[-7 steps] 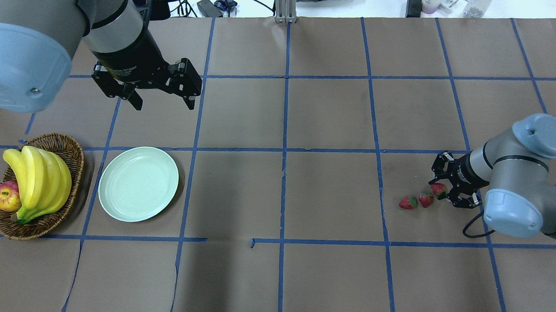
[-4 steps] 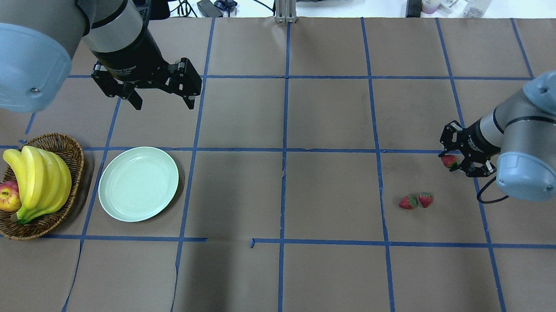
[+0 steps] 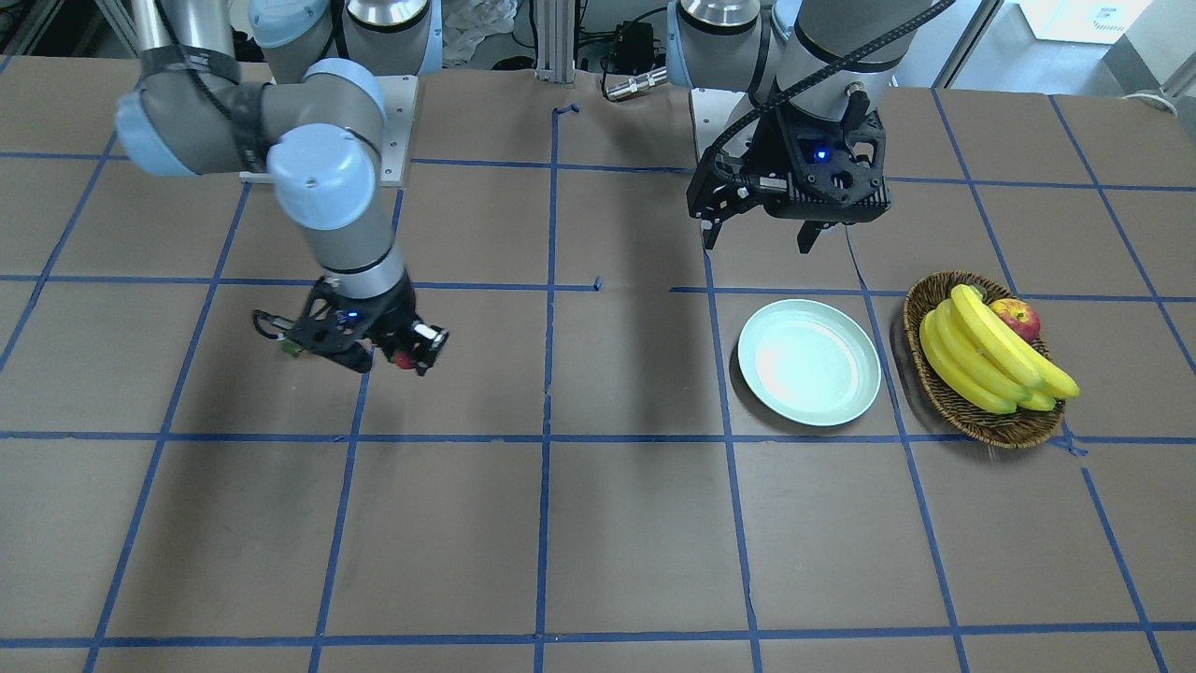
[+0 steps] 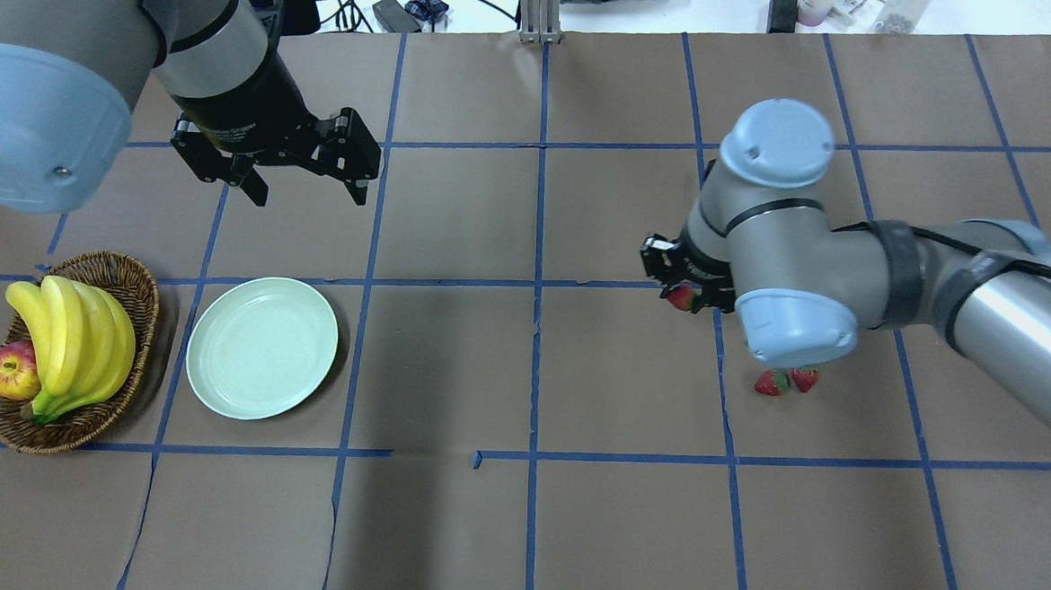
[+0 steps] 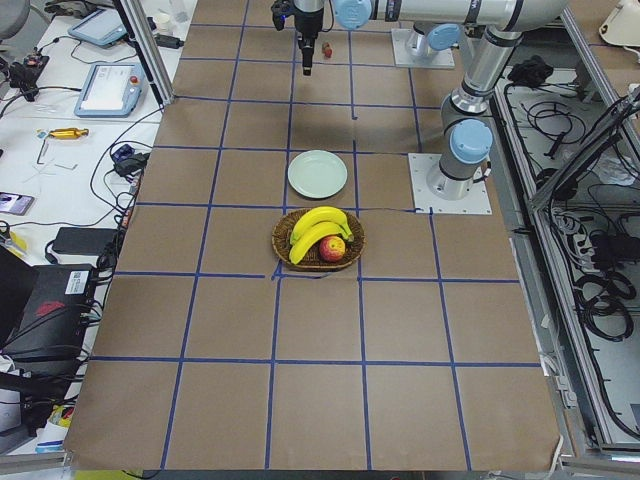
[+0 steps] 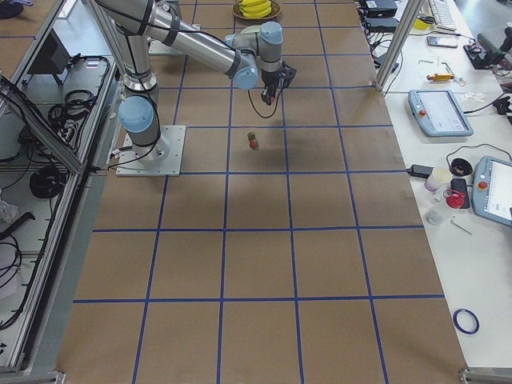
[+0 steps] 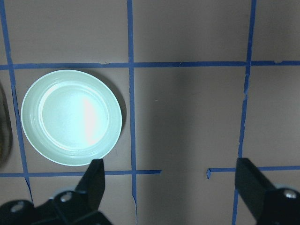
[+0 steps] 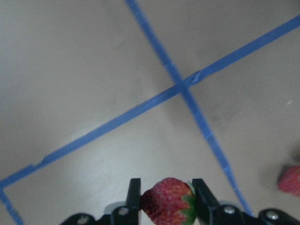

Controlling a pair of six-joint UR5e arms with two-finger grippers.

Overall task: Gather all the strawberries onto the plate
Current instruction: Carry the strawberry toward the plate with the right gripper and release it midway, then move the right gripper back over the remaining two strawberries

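Mint-green plate point(image 4: 262, 349) is empty, nothing delivered. Right gripper point(image 4: 680, 293) pinches one strawberry point(image 8: 167, 208) aloft, well apart from the plate. Two other strawberries point(image 4: 771, 382) lie on the table point(image 4: 513, 528). Left gripper point(image 4: 311, 197) hovers near the plate, fingers spread.

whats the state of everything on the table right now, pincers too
right pincer, shut on the held strawberry
held strawberry, clear of the table
left pincer, open and empty
plate, empty
two other strawberries, lying on the table
basket, holds bananas and an apple
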